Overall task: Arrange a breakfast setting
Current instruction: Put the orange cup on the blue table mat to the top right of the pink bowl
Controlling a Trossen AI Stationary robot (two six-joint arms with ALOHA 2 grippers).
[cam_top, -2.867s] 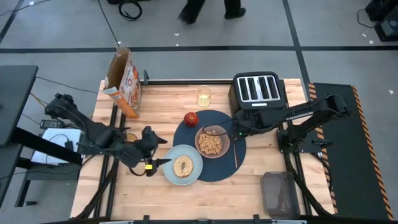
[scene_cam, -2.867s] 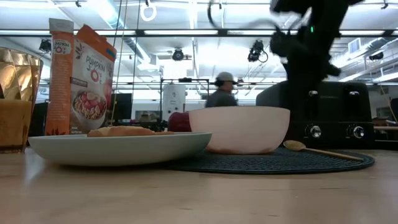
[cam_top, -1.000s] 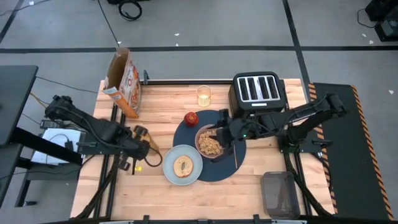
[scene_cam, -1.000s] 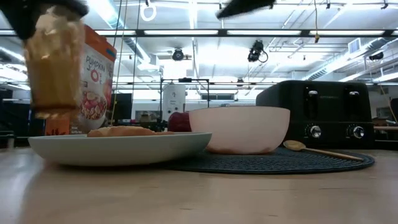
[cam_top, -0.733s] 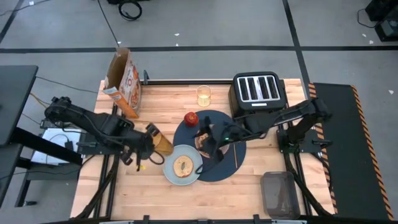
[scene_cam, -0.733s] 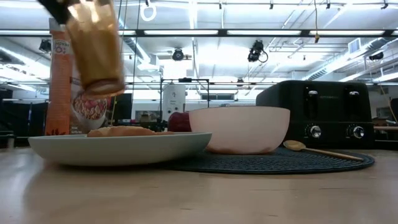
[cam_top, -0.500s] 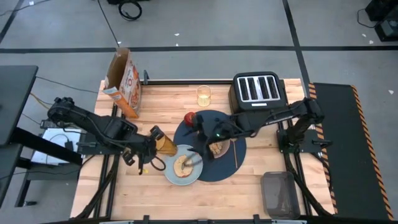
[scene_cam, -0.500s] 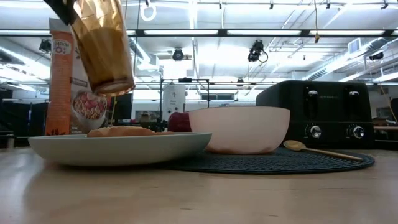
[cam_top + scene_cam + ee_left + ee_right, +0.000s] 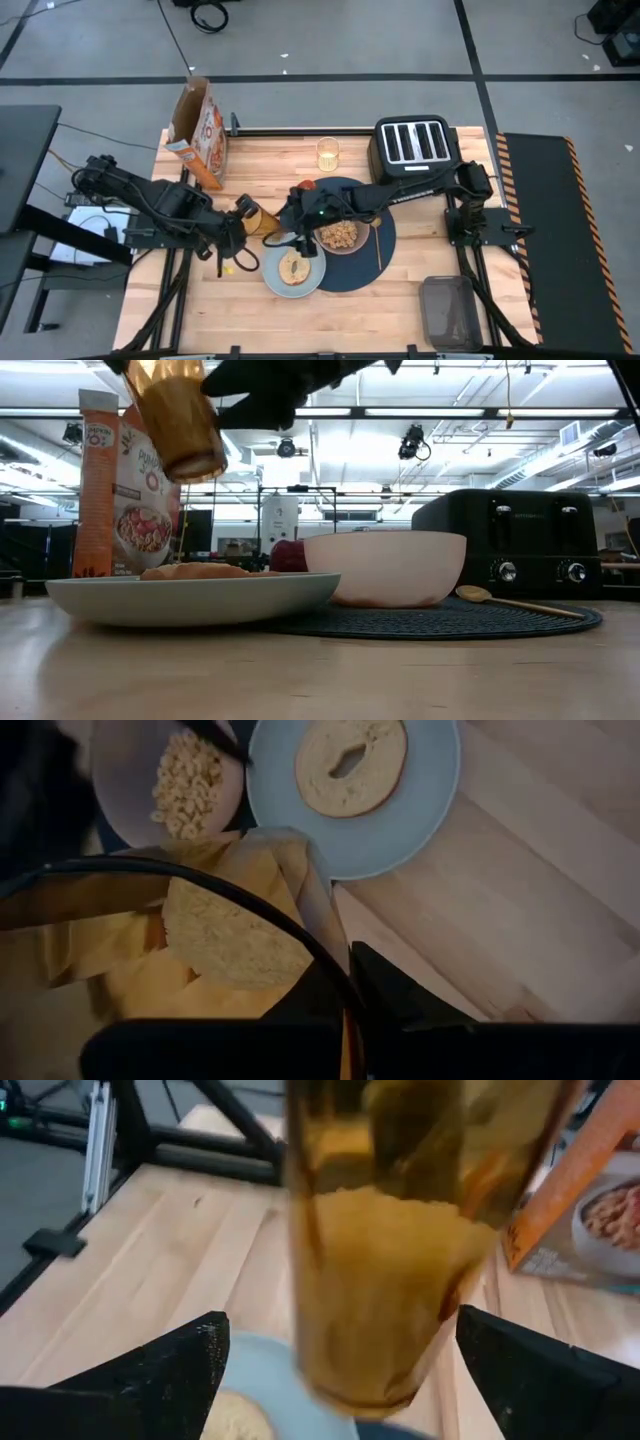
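The amber cup (image 9: 262, 221) hangs tilted in the air just beside the pale-blue plate (image 9: 276, 281), on the side toward the orange cereal box (image 9: 200, 130); the left gripper (image 9: 243, 216) is clamped shut on it, though the cup's yellow glass hides much of those fingers in the left wrist view; in the low view only the cup's lower part (image 9: 178, 420) shows, its top cut off by the frame. The right gripper (image 9: 283, 228) reaches over the plate toward the cup with its fingers (image 9: 155, 1365) spread wide on either side of the glass, not touching it as far as can be seen; its arm lies across the big dark-blue round placemat (image 9: 378, 258) and covers most of the red apple (image 9: 305, 185), of which only a sliver shows. The round toasted bread (image 9: 295, 266) lies on the plate; the tan bowl (image 9: 340, 235) with cereal sits on the placemat beside the plate; the thin gold spoon (image 9: 378, 245) lies past the bowl from the plate. Beyond the placemat from the plate stand the black toaster (image 9: 415, 142) and a small clear glass (image 9: 327, 153).
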